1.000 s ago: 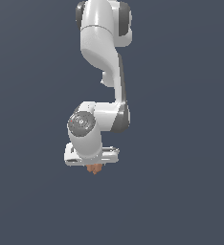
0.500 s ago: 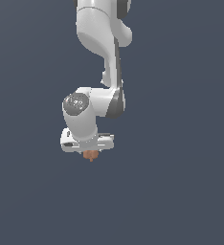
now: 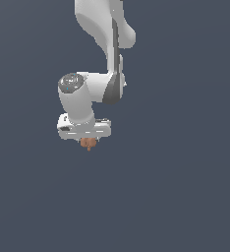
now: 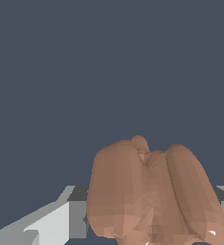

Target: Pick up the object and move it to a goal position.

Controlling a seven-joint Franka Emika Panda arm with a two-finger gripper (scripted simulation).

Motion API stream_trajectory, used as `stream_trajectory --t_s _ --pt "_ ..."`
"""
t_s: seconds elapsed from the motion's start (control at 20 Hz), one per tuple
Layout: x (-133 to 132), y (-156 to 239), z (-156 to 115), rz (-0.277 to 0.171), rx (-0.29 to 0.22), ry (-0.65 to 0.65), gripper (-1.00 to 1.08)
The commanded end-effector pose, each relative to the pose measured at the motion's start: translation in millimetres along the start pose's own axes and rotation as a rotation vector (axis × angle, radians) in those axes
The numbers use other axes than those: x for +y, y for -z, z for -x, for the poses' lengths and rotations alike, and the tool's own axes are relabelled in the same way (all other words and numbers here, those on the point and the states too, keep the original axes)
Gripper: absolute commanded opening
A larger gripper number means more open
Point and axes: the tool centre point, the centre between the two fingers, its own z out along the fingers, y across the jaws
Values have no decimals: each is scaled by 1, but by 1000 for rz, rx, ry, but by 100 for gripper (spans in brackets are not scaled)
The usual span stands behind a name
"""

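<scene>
**Lobed lump held in the pincer, up against a plain backdrop**

The white, broad-bodied pincer [image 3: 89, 141] points straight down, and its fingers are clamped on the small brownish-orange, lumpy, lobed object [image 3: 89, 143] that looks much like a walnut. In the exterior view only the lower part of the object pokes out beneath the pincer's flat white body, right under its middle; the fingers themselves are too short and too hidden there to make out singly.

In the wrist view the object [image 4: 152, 191] fills the near field: two rounded outer lobes with a creased, knobbly ridge between them and a small bump at the far end. A pale grey-white finger [image 4: 61, 222] lies against one flank of the object, and a sliver of the other finger shows at the opposite flank, so the grip is from both sides.

Above the pincer, the glossy white robot arm [image 3: 100, 59] with dark grey joint bands rises from a rounded wrist joint and runs up out of the exterior view.

All around the pincer is an even dark slate-blue background [image 3: 186, 187], with no surface edge that can be told.
</scene>
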Motion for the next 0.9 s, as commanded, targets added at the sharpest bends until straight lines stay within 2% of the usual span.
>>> stream_trajectory --t_s 0.0,0.45,0.85 --pt "5 9 18 0 0 0 -100" --pt "24 38 78 0 1 -1 -100" --pt "34 54 109 0 1 -1 -100"
